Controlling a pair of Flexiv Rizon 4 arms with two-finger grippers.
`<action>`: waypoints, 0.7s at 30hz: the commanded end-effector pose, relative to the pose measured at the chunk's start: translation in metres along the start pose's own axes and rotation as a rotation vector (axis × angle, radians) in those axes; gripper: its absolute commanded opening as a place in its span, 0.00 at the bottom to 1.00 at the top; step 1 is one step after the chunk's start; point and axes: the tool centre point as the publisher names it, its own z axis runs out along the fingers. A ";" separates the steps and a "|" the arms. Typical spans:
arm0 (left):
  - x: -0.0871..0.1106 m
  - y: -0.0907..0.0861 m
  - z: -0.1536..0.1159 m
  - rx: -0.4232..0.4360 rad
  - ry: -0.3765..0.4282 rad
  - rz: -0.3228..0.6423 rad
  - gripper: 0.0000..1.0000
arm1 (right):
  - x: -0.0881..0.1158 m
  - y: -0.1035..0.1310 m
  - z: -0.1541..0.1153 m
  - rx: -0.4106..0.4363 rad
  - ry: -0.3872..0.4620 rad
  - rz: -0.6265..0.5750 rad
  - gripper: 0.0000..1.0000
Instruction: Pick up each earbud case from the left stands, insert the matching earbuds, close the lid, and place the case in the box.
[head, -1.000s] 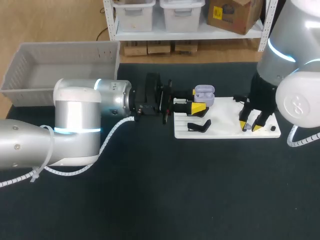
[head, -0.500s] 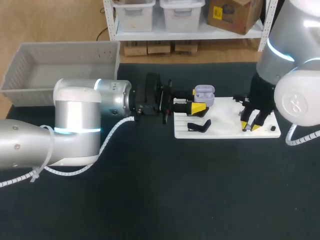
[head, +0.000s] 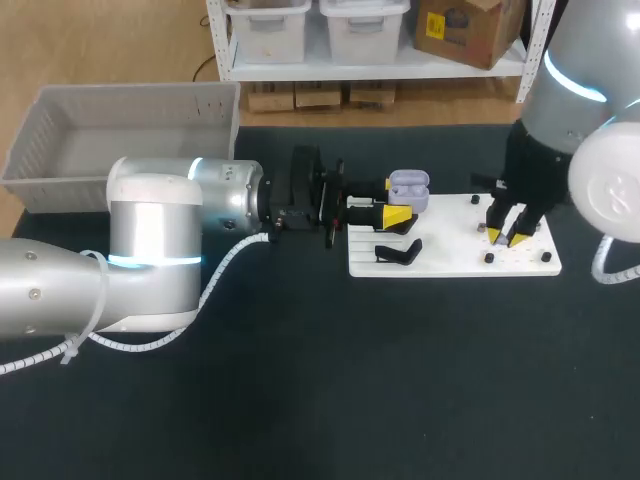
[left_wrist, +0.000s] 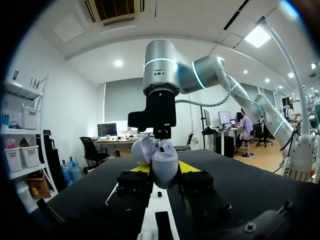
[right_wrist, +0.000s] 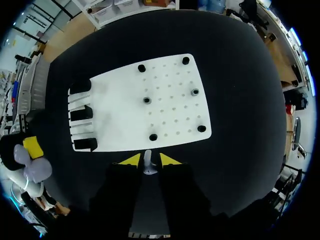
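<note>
A lavender earbud case (head: 408, 186) with its lid swung open is held upright over the left end of the white board (head: 450, 262). My left gripper (head: 400, 206) is shut on it. In the left wrist view the case (left_wrist: 163, 164) sits between the yellow tips of the left gripper (left_wrist: 164, 174). My right gripper (head: 507, 238) hangs above the board's right half. In the right wrist view the right gripper (right_wrist: 148, 160) is shut on a small pale earbud (right_wrist: 148, 165), above the near edge of the board (right_wrist: 125, 120).
A grey plastic box (head: 120, 130) stands at the table's back left. Black case stands (head: 400, 252) sit on the board's left part, and several small black pegs (right_wrist: 146, 100) stick up from its right part. Dark tabletop lies in front of the board.
My right gripper has narrowed onto the earbud and risen from the board's right end, shifting slightly back. The left arm and the case have not moved.
</note>
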 end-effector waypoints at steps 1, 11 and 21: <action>0.000 -0.002 0.000 -0.006 -0.001 0.003 0.00 | 0.017 -0.001 -0.038 0.020 -0.020 -0.035 0.00; 0.000 -0.002 0.000 -0.006 -0.001 0.003 0.00 | 0.030 0.024 -0.090 0.025 0.050 -0.227 0.00; 0.000 -0.002 0.000 -0.006 -0.001 0.003 0.00 | 0.036 0.061 -0.118 0.072 0.007 -0.412 0.00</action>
